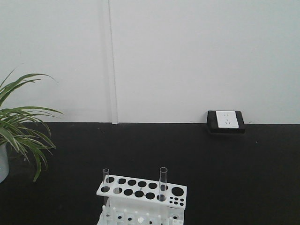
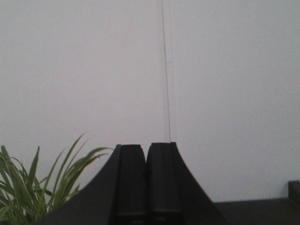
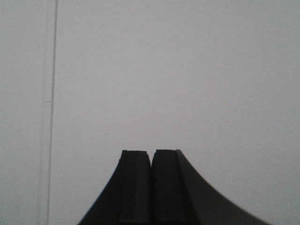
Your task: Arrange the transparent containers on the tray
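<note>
Black surface [image 1: 211,178] fills the lower half of the front-facing view, backed by a plain white wall [image 1: 187,56] with a thin vertical seam. A white rack [image 1: 136,199] pierced with round holes stands at the bottom edge, near the middle. Two clear glass tubes stand upright in it. The first test tube [image 1: 106,180] is at the end nearer a green potted plant [image 1: 23,126]. The second test tube [image 1: 163,183] stands well apart from it, toward the other end of the rack. A black-cased socket block with a white face [image 1: 226,120] sits at the far edge of the surface, against the wall.

From the left wrist, the left gripper [image 2: 147,152] points at the wall. Its black jaws are pressed together, with only a hairline between them, and hold nothing. Leaves of the plant rise at the lower left, and a strip of the dark surface shows at the lower right.

From the right wrist, the right gripper [image 3: 151,157] faces bare wall. Its jaws are likewise closed flat against each other and hold nothing. The wall seam runs down the left of that frame.
</note>
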Tool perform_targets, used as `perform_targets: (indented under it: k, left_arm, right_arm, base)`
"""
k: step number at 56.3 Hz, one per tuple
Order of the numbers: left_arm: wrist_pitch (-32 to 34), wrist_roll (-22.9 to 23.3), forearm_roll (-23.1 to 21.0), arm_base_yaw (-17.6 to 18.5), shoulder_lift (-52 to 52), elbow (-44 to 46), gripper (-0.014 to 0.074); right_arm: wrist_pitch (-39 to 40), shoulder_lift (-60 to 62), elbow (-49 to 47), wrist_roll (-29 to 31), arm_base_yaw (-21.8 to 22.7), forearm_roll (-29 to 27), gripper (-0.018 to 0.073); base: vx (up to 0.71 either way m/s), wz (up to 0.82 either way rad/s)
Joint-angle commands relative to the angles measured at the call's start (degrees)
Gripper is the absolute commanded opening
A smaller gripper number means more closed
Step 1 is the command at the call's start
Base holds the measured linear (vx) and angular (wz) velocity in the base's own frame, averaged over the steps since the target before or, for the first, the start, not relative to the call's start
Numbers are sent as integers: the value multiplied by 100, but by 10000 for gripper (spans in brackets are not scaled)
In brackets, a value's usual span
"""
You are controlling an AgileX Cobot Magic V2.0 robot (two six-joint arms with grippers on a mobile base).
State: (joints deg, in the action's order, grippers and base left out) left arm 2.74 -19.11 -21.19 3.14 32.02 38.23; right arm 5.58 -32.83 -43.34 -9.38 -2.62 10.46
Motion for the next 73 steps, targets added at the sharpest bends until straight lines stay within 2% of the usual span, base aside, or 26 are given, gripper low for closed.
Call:
perform_targets:
  k: [1,11,22,32,40,52,58,64,69,73]
  left_arm:
    - [262,-2,-43,35,799,542,-6]
    - [139,-2,-37,35,1629,783,-6]
    - [130,-2,-37,35,1817,783,4]
    - [191,-2,-37,35,1798,783,86]
    - [168,-2,-37,35,1798,783,218]
    - [192,-2,-37,35,1798,783,461]
    - [279,-2,-37,35,1798,783,525]
    - [372,-2,-37,35,1798,783,542]
    - [418,64,-59,35,1798,783,540]
    - [405,284,-167,35,1798,783,540]
  right_arm:
    - [472,-770,-501,62,16,48,-11]
    - [495,-1537,-684,40,16,24,-11]
    - [347,-1810,-684,40,16,29,-4]
    - [273,-1810,-684,40,16,29,52]
    - [218,-1810,-684,40,16,29,184]
    - [138,-1810,-684,40,16,29,513]
    - [138,-1810,-684,46,16,29,654]
    - [138,-1810,-684,59,16,34,727]
    - [156,-1810,-684,53,16,24,729]
    - [161,-1810,-684,-7,16,-60,720]
  base:
    - [0,0]
    - [0,0]
    - [0,0]
    - [0,0]
    - [0,0]
    - [0,0]
    - [0,0]
    - [0,0]
    - [0,0]
    - [0,0]
